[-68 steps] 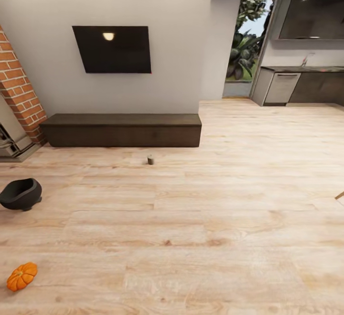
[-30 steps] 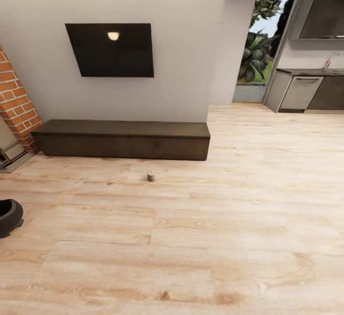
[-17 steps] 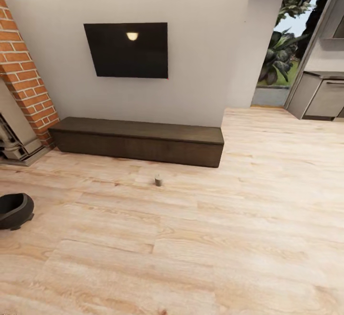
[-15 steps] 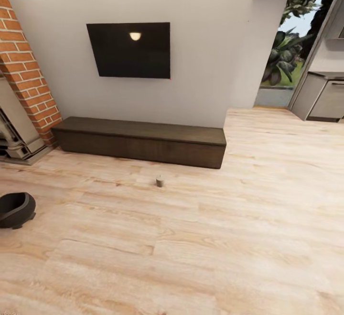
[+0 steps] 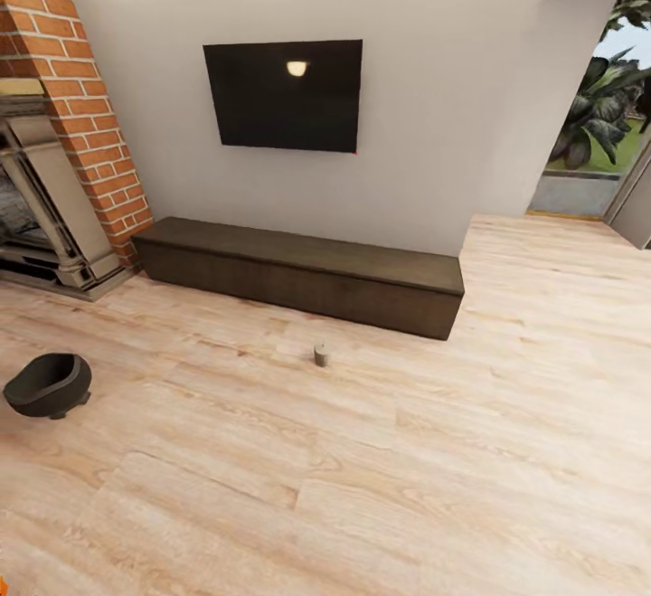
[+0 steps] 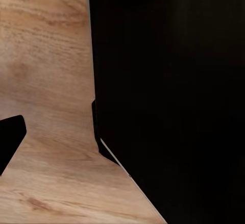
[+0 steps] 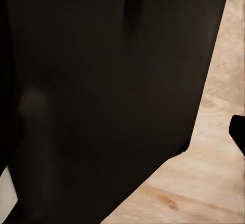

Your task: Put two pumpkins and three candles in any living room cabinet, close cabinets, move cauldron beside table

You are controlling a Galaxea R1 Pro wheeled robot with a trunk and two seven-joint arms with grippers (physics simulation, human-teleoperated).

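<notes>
A lone candle [image 5: 320, 355] stands upright on the floor [image 5: 470, 451] just before the shut cabinet [image 5: 303, 275], dead ahead of the robot, the cauldron [image 5: 47, 384] well off to its left (finger state cannot be told), the view having swung left since earlier.

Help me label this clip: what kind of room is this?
Most likely a living room: a wall-mounted TV above a long low cabinet, a brick fireplace at left, wood floor.

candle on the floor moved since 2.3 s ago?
No. The candle sits the same way before the cabinet; the camera moved.
</notes>
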